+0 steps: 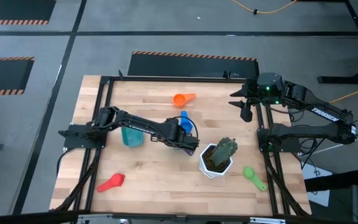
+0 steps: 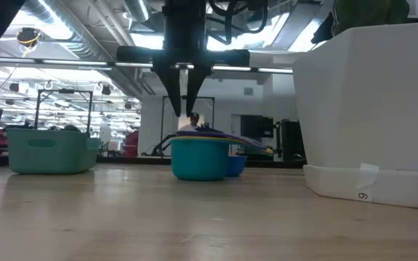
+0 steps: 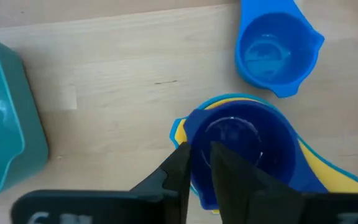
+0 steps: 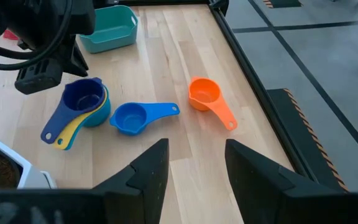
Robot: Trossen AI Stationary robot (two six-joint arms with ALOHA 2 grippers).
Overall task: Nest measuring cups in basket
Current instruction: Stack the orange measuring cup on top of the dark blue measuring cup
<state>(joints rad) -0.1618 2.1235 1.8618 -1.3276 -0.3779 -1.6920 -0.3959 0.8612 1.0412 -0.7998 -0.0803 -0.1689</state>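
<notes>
1. The left claw hangs over the stack of cups in the middle of the tabletop. Its fingers are a little apart just above the dark blue cup, and they do not grip it.
2. The teal basket sits at 9 o'clock from the stack.
3. A blue cup lies just beside the stack.
4. The right claw waits at 2 o'clock, open and empty.

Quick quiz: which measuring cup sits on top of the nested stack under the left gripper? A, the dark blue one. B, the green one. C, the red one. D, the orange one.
A: the dark blue cup tops the stack, with a yellow cup and a lighter blue one beneath it, under the left gripper.
</notes>
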